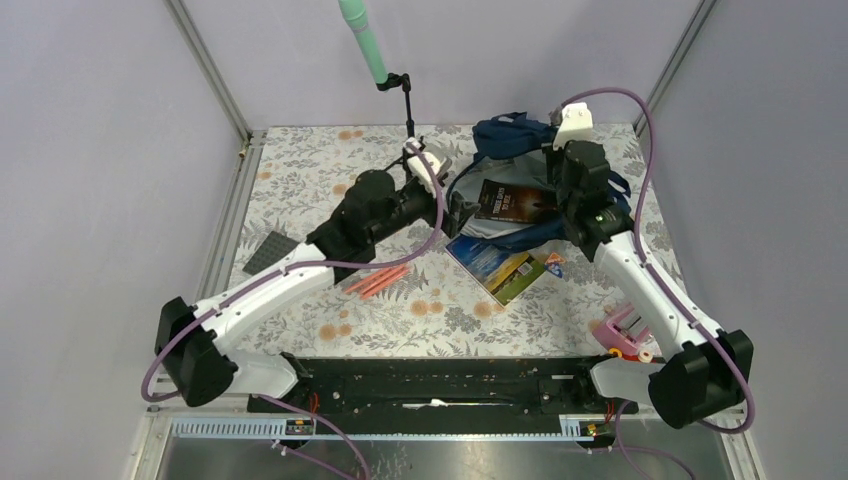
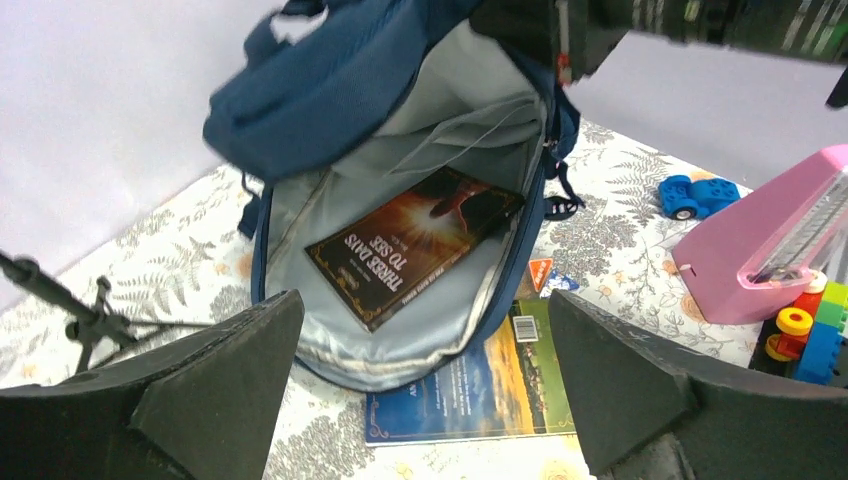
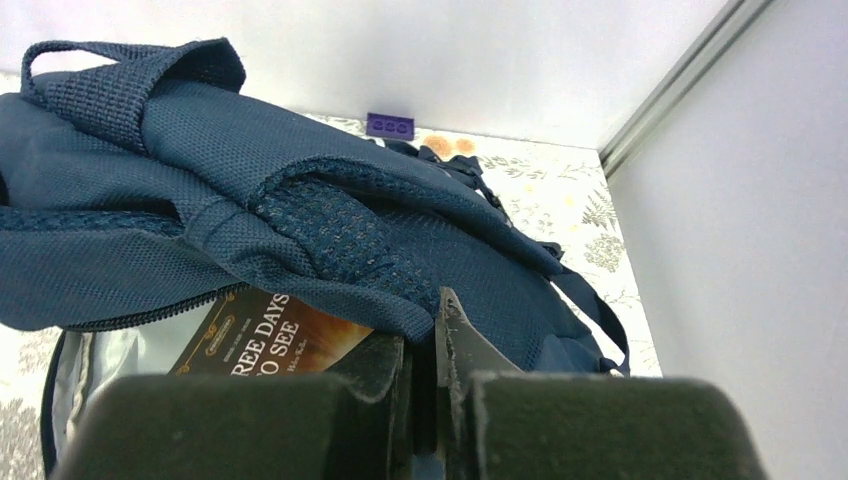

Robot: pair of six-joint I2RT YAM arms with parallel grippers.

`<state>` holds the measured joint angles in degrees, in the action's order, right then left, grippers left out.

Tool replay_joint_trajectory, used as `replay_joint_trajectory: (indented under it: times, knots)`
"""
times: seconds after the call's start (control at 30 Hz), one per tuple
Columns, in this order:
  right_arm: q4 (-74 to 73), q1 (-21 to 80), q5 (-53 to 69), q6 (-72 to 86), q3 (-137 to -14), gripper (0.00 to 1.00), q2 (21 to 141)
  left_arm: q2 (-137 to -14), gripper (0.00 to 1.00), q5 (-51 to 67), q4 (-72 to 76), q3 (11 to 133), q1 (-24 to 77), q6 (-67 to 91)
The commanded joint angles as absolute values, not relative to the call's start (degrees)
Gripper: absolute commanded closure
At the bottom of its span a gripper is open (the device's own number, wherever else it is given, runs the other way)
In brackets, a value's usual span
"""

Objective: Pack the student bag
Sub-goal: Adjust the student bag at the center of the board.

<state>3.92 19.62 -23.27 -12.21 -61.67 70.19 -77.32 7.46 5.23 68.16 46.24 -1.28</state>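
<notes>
The navy student bag (image 1: 505,135) lies open at the back right of the table. A dark book (image 1: 515,200) lies inside on its grey lining. My right gripper (image 1: 562,172) is shut on the edge of the bag's upper flap and holds it up; in the right wrist view the fingers (image 3: 435,335) pinch the blue fabric (image 3: 300,200) above the book (image 3: 260,335). My left gripper (image 2: 425,400) is open and empty, in front of the bag's mouth (image 2: 400,345). A blue-green book (image 2: 480,385) lies on the table with its far edge under the bag's rim.
Red pens (image 1: 378,280) and a dark grey plate (image 1: 268,252) lie left of centre. A pink case (image 2: 760,250), coloured blocks (image 2: 805,330), a blue toy car (image 2: 697,195) and a small orange packet (image 2: 541,272) are in front of the bag. A microphone stand (image 1: 408,110) stands at the back.
</notes>
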Motion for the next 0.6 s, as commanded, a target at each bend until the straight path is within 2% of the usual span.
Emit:
replay_joint_trajectory:
  times: [0.0,0.2,0.57]
  knots:
    - [7.5,18.3,-30.2,-9.2,-68.7,1.00,71.1,-76.1,0.01,-0.4,11.4,60.2,46.2,5.6]
    - [7.1,17.7,-28.7,-5.3,-69.0,1.00,71.4,-79.5,0.01,-2.4,13.7,51.5,43.8,16.9]
    - [6.0,17.4,-26.9,-1.5,-67.2,1.00,69.8,-91.3,0.07,4.5,19.4,51.2,36.3,34.7]
